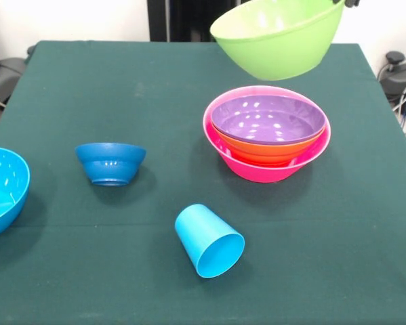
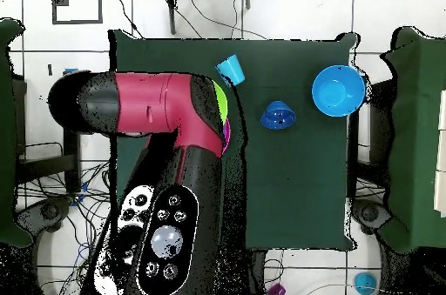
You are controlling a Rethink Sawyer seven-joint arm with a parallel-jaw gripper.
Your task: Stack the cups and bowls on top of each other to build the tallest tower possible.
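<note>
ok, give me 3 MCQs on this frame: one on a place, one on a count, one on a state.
1. Where is the green bowl?
A. on the table beside the cup
B. in the air above the stack
C. inside the dark blue bowl

2. How many bowls make up the stack now?
A. three
B. one
C. five

3. How does the blue cup lie?
A. upright
B. upside down
C. on its side

Key:
1 B: the green bowl hangs tilted at the top of the front view, clear of the cloth and above the stack.
2 A: purple sits in orange, orange in pink.
3 C: the cup's open mouth faces the camera and its wall rests on the table.
</note>
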